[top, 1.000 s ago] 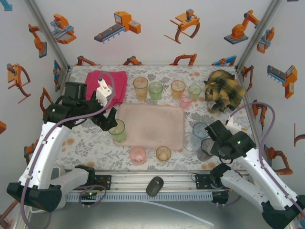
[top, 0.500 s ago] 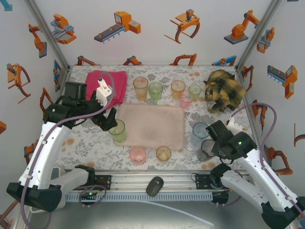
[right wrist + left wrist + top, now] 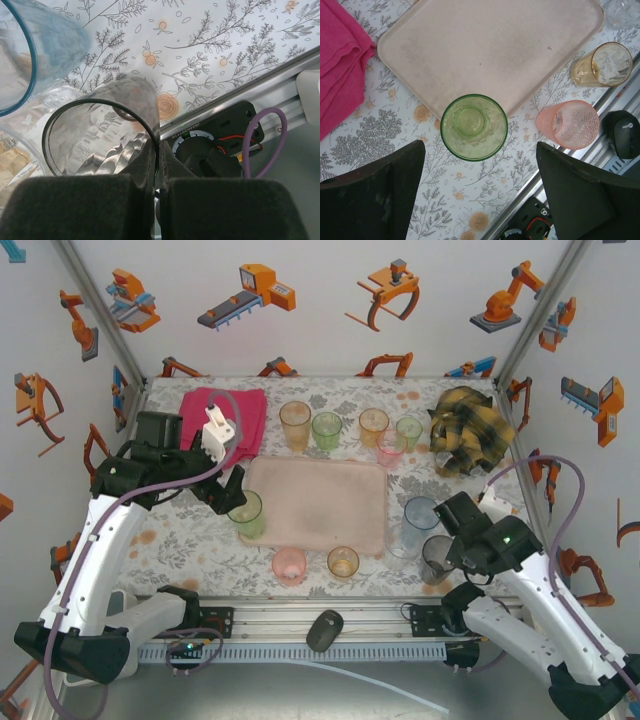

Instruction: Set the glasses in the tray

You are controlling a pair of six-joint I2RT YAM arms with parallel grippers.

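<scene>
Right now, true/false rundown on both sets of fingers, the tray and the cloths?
1. The right fingers are shut on the rim of the smoky grey glass. True.
2. The left fingers grip the green glass. False: they stand open, not touching it.
3. The magenta cloth lies on the pink tray. False: it lies on the table, off the tray's far-left corner.
4. A yellow-and-black checked cloth lies at the table's far right. True.
5. The tray holds most glasses. False: its middle is bare; a row of glasses stands beyond its far edge.
</scene>
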